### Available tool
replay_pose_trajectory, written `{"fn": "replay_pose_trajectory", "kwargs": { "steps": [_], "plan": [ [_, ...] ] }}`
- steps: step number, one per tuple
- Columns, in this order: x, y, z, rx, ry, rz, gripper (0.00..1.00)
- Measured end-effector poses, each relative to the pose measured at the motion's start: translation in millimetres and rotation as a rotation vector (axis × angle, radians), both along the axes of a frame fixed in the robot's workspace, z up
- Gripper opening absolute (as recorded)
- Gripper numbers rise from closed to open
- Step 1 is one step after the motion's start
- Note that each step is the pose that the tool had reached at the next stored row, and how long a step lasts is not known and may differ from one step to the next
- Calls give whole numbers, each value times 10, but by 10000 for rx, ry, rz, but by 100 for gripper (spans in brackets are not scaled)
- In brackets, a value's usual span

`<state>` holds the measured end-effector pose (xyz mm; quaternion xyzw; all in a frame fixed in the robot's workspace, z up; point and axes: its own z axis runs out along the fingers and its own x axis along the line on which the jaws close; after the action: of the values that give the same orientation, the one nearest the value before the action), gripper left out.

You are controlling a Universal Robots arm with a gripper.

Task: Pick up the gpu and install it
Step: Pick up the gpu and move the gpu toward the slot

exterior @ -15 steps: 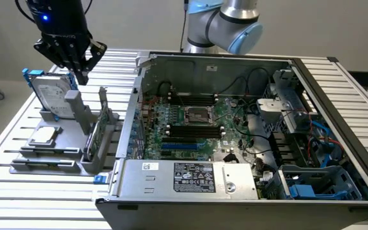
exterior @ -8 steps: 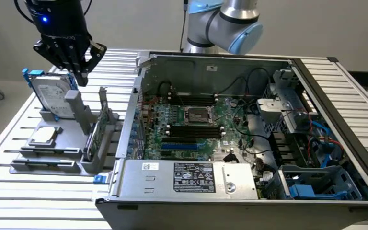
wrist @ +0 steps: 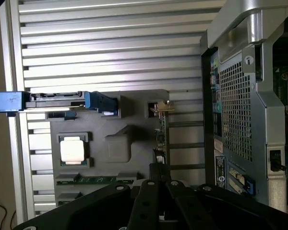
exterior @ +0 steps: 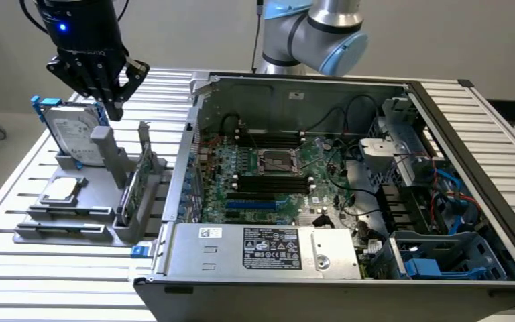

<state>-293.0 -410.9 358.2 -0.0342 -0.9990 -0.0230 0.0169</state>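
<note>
The gripper (exterior: 115, 107) hangs pointing straight down, jaws closed.

Bright, even light fills the room. The metal table (wrist: 110, 48) shines with white glare. Soft shadows sit inside the computer case (exterior: 294, 94).

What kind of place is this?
Probably a robotics lab or workshop bench: there is a robot arm, an open computer case, and computer parts in a grey holder on a slatted metal table.

open computer case (exterior: 195, 258), hard drive (exterior: 70, 131), grey holder (exterior: 61, 216)
</note>
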Motion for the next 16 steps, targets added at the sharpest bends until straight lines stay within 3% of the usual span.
{"fn": "replay_pose_trajectory", "kwargs": {
  "steps": [3,7,16],
  "plan": [
    [0,0,0,0,0,0,17],
    [0,0,0,-1,1,0,36],
    [-9,-57,-158,-3,-1,1,36]
  ]
}}
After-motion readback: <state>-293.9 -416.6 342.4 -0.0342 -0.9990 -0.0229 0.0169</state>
